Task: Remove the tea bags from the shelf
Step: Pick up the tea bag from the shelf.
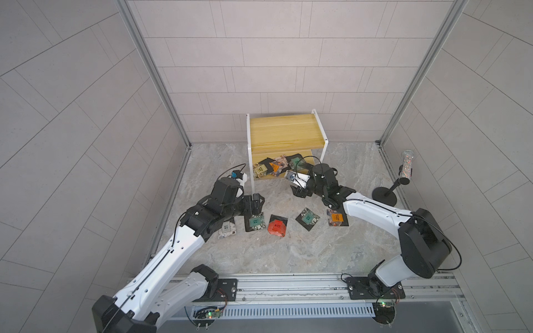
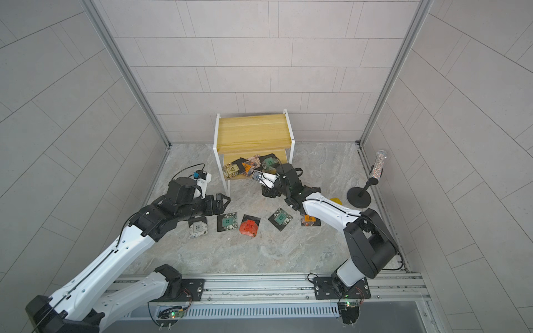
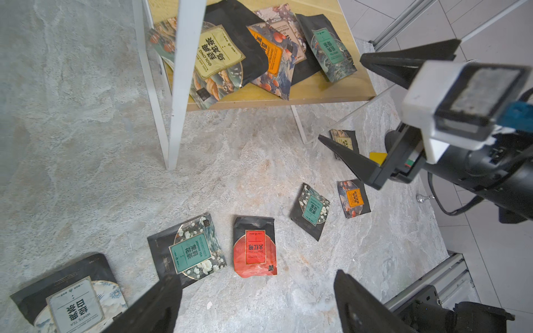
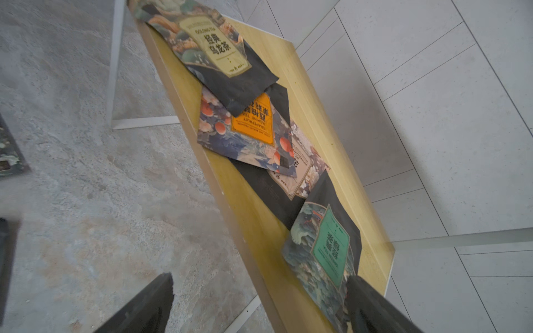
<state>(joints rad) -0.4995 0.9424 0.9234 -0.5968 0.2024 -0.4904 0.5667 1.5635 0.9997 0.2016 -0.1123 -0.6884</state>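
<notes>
Sachets [image 3: 219,54], black-edged, colour-labelled, on shelf [image 1: 284,129]; left hand [image 3: 256,274] and right hand [image 4: 259,278] wide-open, empty.

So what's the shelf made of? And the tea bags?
Shelf: the boards look like smooth wood, maybe bamboo, because yellowish grain stripes run along them. Its frame looks like thin metal painted white. Tea bags: flat printed packets, probably paper or foil. They have matte black edges, wrinkles and a slight shine, so I can't tell which.
</notes>
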